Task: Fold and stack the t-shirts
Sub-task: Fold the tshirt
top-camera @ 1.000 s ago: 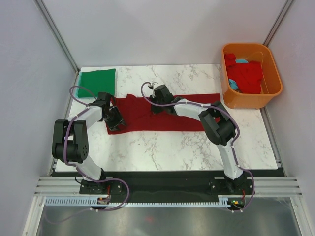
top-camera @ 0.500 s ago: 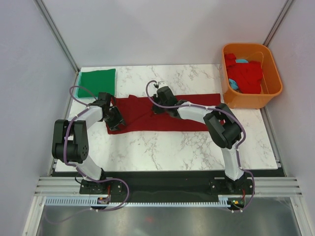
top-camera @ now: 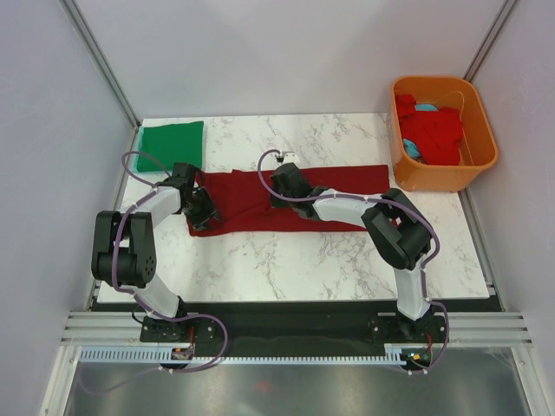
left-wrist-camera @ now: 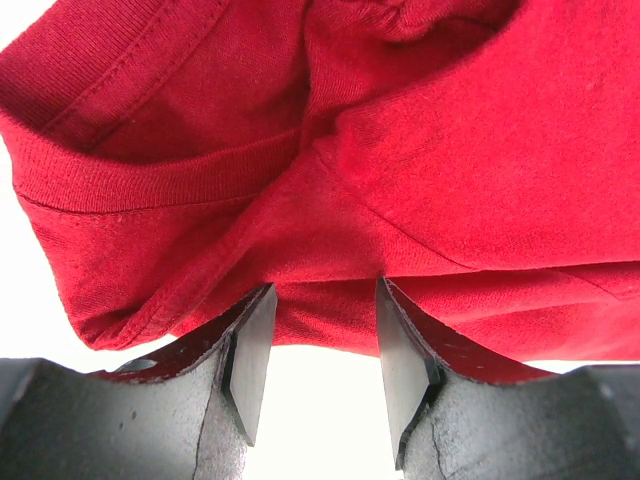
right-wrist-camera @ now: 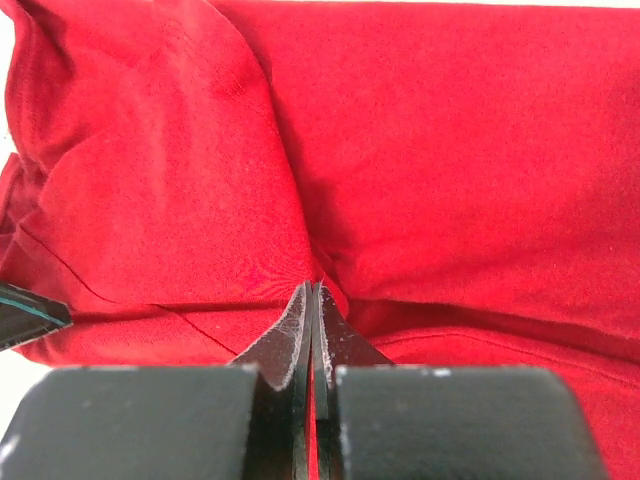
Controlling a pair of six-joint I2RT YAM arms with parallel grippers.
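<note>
A: Where's the dark maroon cloth t-shirt (top-camera: 247, 215)?
B: Centre frame, flat on white marble desk (top-camera: 286, 260). Closed right pincer (right-wrist-camera: 313, 290) pinches mid-shirt, likely to fold; left pincer (left-wrist-camera: 320, 300) half-wide at collar edge, empty.

The jaws are pressed tight together, pinching a raised fold of the red t-shirt (right-wrist-camera: 450, 150) that fills the view.

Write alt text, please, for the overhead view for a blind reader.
The left gripper and right gripper reach onto a dark maroon cloth t-shirt spread on a white marble table. A folded bright green t-shirt lies far left; an orange plastic tub of red cloth, far right.
</note>
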